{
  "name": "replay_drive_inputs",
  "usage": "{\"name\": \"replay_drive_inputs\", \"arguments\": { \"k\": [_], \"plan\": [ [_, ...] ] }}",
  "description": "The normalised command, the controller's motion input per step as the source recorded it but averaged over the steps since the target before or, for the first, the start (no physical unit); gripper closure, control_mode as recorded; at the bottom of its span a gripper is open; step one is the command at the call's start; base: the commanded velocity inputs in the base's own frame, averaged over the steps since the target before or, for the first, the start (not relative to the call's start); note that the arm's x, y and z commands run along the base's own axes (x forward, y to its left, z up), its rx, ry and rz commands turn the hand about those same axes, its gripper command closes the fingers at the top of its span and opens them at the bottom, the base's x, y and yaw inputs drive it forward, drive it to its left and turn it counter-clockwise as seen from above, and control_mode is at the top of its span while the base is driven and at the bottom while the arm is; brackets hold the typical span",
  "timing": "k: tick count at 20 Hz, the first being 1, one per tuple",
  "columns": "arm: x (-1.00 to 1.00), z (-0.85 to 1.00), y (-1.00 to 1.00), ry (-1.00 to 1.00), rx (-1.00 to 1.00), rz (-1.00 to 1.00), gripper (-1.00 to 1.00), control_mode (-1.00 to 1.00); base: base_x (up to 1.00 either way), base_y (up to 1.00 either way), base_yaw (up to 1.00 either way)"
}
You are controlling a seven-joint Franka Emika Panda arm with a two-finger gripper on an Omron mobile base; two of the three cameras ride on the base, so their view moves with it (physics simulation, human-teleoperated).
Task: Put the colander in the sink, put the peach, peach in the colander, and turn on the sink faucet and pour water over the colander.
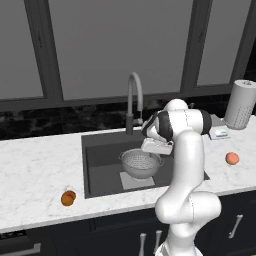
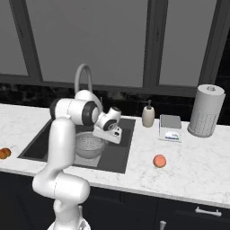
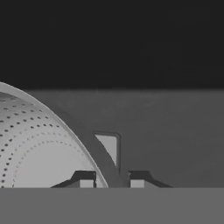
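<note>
Gripper [image 3: 111,183] pinching the rolled rim of the colander [image 1: 141,163], jaws drawn nearly together with the thin metal edge running up between the two dark fingertips [image 3: 85,182], one tip inside the bowl and one outside. Clenching on that rim, then, not hanging loose. In the left base view, white hand [image 1: 156,146] reaching down at the colander's back right edge; in the right base view, the same hand [image 2: 112,130] sitting at the bowl's back right edge.

Colander sitting inside the sink [image 1: 100,165], resting over the paler square on the basin floor, whether fully set down or just lifted not being clear. Bowl holding nothing visible.

Counting one colander, one sink, one sink faucet [image 1: 133,100] rising behind the sink at its back edge, spout arching forward over the basin.

Counting two peaches, both lying on the marble counter [image 1: 35,170] outside the sink: deep orange peach [image 1: 68,198] lying left of the sink near the counter's front edge, paler peach [image 1: 231,158] lying well right of the sink.

Counting also, right of the sink along the back of the counter: one soap bottle [image 2: 148,116] just beside the basin's back right corner, one small scale [image 2: 170,127] beyond it, and one tall white dotted cylinder [image 2: 206,110] farthest from the sink.
</note>
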Motion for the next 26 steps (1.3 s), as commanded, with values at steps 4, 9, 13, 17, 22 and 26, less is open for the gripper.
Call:
{"name": "replay_drive_inputs", "arguments": {
  "k": [4, 9, 13, 17, 22, 26],
  "plan": [
    [0.1, -0.3, 0.07, -0.04, 0.0, 0.0, 1.0, -1.0, 0.0, 0.0, 0.0],
    [0.23, -0.22, 0.14, -0.04, 0.0, 0.0, 1.0, -1.0, 0.0, 0.0, 0.0],
    [0.01, -0.21, 0.35, -0.02, 0.0, -0.06, 1.0, -1.0, 0.0, 0.0, 0.0],
    [-0.1, -0.12, 0.31, -0.05, 0.0, -0.09, 1.0, -1.0, 0.0, 0.0, 0.0],
    [-0.17, -0.01, 0.14, -0.06, -0.03, -0.1, -1.0, -1.0, 0.0, 0.0, 0.0],
    [-0.2, 0.28, -0.01, -0.02, -0.04, -0.02, -1.0, -1.0, 0.0, 0.0, 0.0]
  ]
}}
